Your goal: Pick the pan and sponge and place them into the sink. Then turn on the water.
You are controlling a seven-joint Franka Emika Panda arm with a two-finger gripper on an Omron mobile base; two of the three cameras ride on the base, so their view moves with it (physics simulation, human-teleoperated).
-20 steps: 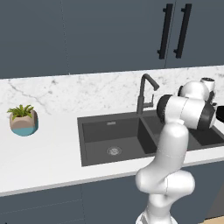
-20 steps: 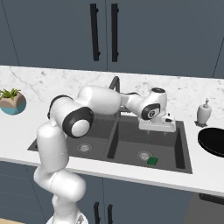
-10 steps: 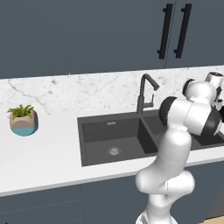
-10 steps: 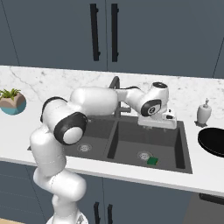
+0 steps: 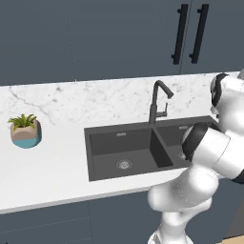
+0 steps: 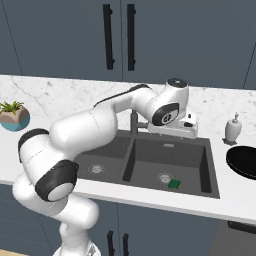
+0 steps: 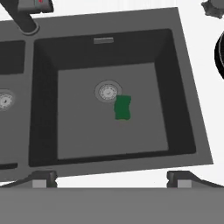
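Note:
The sponge (image 7: 123, 107), green side up, lies on the floor of the right basin of the dark grey sink (image 7: 43, 109), beside the round drain. In the right base view the sponge (image 6: 174, 184) sits near the front wall of the sink (image 6: 170, 150). My gripper (image 7: 111, 179) hangs open and empty high above that basin, its fingertips (image 7: 43, 178) set wide apart. The gripper (image 6: 172, 129) is level with the faucet top. The black pan (image 6: 243, 162) rests on the counter right of the sink, its rim at the edge of the hand view (image 7: 220, 51). No water runs.
The tall dark faucet (image 5: 157, 102) stands behind the divider, its base (image 7: 24, 17) at the hand view's top left. A white soap dispenser (image 6: 232, 129) stands behind the pan. A potted plant (image 5: 25, 131) sits far left on the marble counter. Dark cabinets hang above.
The hand has risen a little over the right basin and stays open. The sponge and pan have not moved.

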